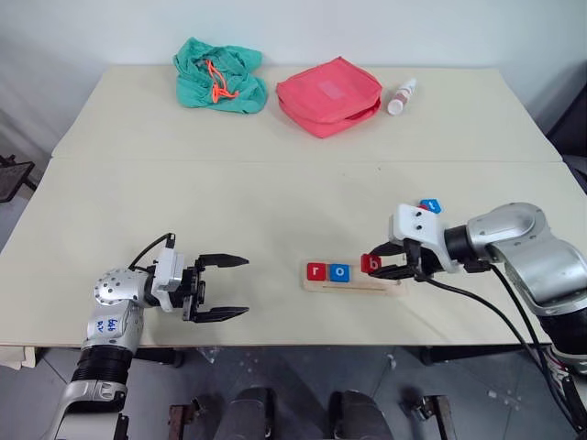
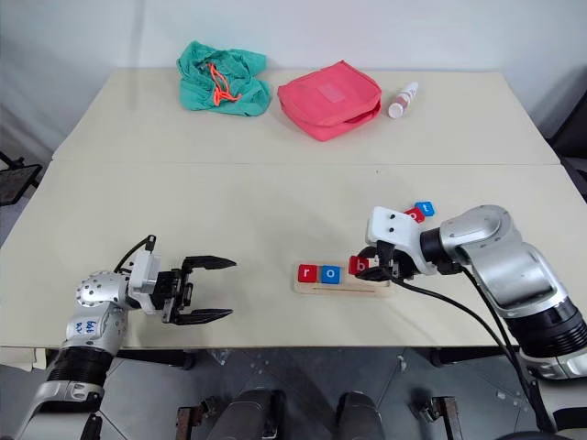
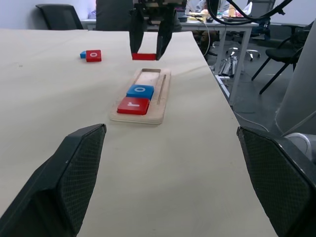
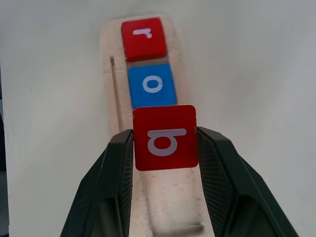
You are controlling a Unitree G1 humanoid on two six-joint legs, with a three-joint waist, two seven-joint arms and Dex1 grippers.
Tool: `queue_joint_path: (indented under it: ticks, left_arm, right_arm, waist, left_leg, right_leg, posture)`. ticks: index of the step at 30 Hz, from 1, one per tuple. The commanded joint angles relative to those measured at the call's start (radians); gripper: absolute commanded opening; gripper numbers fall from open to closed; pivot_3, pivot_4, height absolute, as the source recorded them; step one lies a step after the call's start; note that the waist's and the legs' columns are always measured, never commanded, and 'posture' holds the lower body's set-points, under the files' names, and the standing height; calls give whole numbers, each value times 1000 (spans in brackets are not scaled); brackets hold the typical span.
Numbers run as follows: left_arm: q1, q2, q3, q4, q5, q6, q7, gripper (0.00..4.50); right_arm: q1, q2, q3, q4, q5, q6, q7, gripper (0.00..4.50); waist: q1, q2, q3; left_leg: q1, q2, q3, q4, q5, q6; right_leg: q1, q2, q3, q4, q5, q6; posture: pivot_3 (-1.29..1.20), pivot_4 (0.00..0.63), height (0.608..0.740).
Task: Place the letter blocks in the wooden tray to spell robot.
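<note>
While left gripper (image 1: 234,287) idles at your left, jaws wide apart, holding nothing, wooden tray (image 1: 385,287) runs left-right ahead of it: r tile (image 1: 316,271), blue o (image 1: 340,272) seated. Right gripper (image 4: 165,140) clamps b tile (image 4: 165,137) over next free slot; your nearer arm. Right wrist view shows b lined up along tray's length; head views show spare tiles (image 2: 419,212) behind.

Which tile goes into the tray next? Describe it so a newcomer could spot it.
Find the wooden tray at the table's near edge. Above its empty part, the right tool grips a red tile marked b, the one tile held in the air.
</note>
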State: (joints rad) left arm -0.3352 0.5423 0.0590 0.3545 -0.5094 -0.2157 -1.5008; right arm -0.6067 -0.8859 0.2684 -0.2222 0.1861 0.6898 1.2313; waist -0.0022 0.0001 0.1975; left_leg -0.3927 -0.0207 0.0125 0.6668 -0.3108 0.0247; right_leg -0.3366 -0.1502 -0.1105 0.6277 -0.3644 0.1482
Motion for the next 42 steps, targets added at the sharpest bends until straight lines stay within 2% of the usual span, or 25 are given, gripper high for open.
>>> queue_joint_path:
  ticks: [1,15,16,23,24,29,32,35,42]
  left_arm:
    - [18,3,0,-33,-23,-6,-63,4500]
    - [28,15,16,-43,-22,-18,-41,4500]
    - [26,14,16,-40,-22,-19,-41,4500]
    - [20,9,16,-31,-18,-29,-36,4500]
    - [20,8,15,-30,-17,-31,-36,4500]
    - [18,2,10,-32,-14,-33,-28,4500]
    - [18,-3,9,-34,-12,-35,-23,4500]
    - [16,-5,7,-26,-8,-39,-22,4500]
    - [4,-15,6,-16,-3,-40,-21,4500]
  right_arm:
    - [-19,10,21,18,-27,-25,-14,1464]
    - [-53,40,70,46,-50,-39,-15,1464]
    - [-54,39,73,49,-53,-42,-14,2207]
    - [-42,22,58,29,-49,-50,3,4433]
    - [-40,20,53,22,-45,-47,4,4473]
    - [-22,19,1,-18,-8,-11,-20,4473]
    - [27,-18,-38,-51,19,14,-13,4473]
    - [82,-57,-64,-50,16,16,-28,3887]
    - [95,-29,-65,4,12,-11,-76,1473]
  waist:
    - [-1,0,0]
    - [-1,0,0]
    - [-1,0,0]
    - [0,0,0]
    - [0,0,0]
    - [0,0,0]
    - [4,0,0]
    - [4,0,0]
    - [-1,0,0]
  left_leg:
    - [0,0,0,0,0,0]
    - [-1,0,0,0,0,0]
    - [-1,0,0,0,0,0]
    - [-2,0,0,0,0,0]
    - [-2,0,0,0,0,0]
    - [-2,0,0,0,0,0]
    - [-2,0,0,0,0,0]
    - [-3,-1,-1,1,0,0]
    - [-2,0,1,0,0,0]
  right_leg:
    - [-1,0,0,0,0,0]
    - [-2,0,0,0,0,0]
    - [-2,0,0,0,0,0]
    - [-2,0,0,0,0,0]
    - [-2,0,0,0,0,0]
    - [-2,0,0,0,0,0]
    - [-2,0,0,0,0,0]
    - [-2,0,0,0,0,0]
    - [-3,0,0,0,0,0]
  posture:
    - [0,150,740]
    - [0,150,740]
    - [0,150,740]
    - [0,150,740]
    - [0,150,740]
    - [0,150,740]
    - [0,150,740]
    - [0,150,740]
    - [0,150,740]
